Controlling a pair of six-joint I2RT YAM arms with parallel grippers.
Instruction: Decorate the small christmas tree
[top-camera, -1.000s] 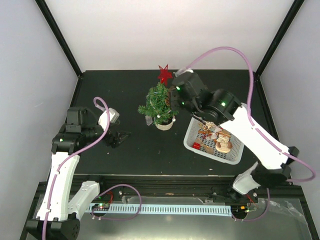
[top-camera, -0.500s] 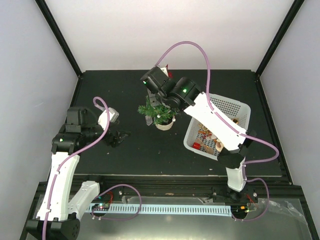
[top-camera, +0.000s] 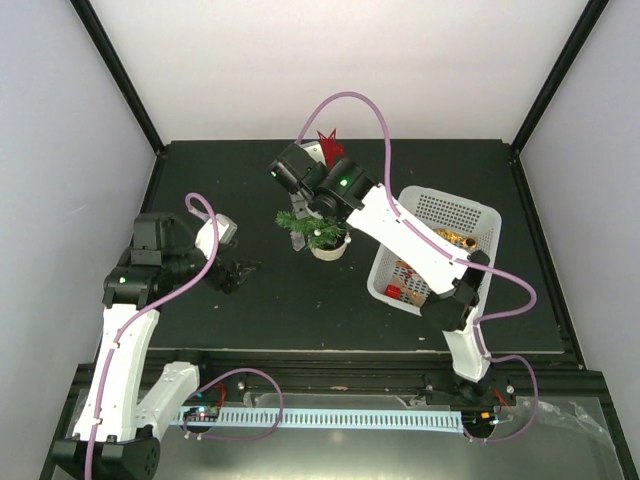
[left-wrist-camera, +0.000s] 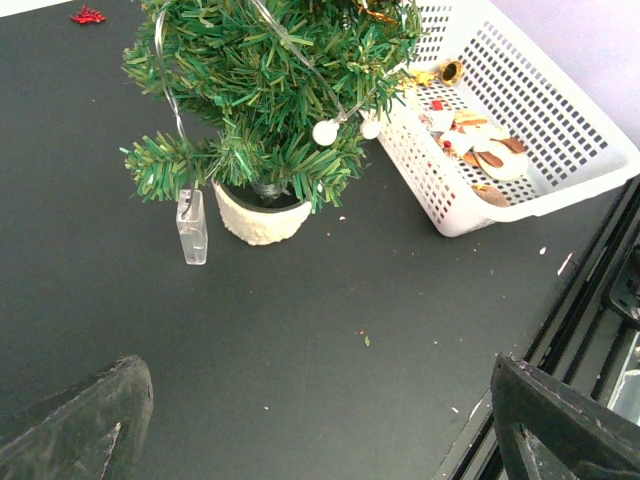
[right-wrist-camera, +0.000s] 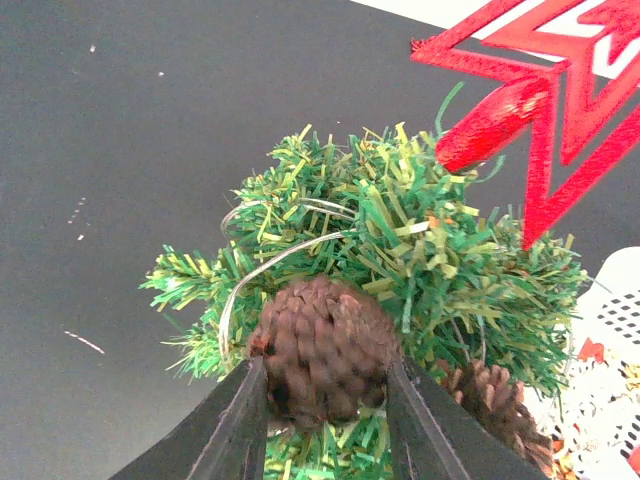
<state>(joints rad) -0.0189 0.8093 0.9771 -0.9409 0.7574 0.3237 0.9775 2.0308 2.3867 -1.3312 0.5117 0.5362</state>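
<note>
My right gripper (right-wrist-camera: 325, 378) is pinched on a brown pine cone (right-wrist-camera: 320, 340), with one finger on each side of it. The pine cone is up against the top branches of the tree (right-wrist-camera: 420, 250), which is right in front of this gripper. A red star (right-wrist-camera: 560, 90) sticks up just past the pine cone. A second pine cone (right-wrist-camera: 492, 392) sits in the branches beside my right finger. My left gripper (left-wrist-camera: 315, 385) is wide open and holds nothing. The tree stands in its white pot (left-wrist-camera: 262, 212) ahead of it, apart from it. A white basket (left-wrist-camera: 430, 180) of little things sits ahead to the right, just beside the tree.
</note>
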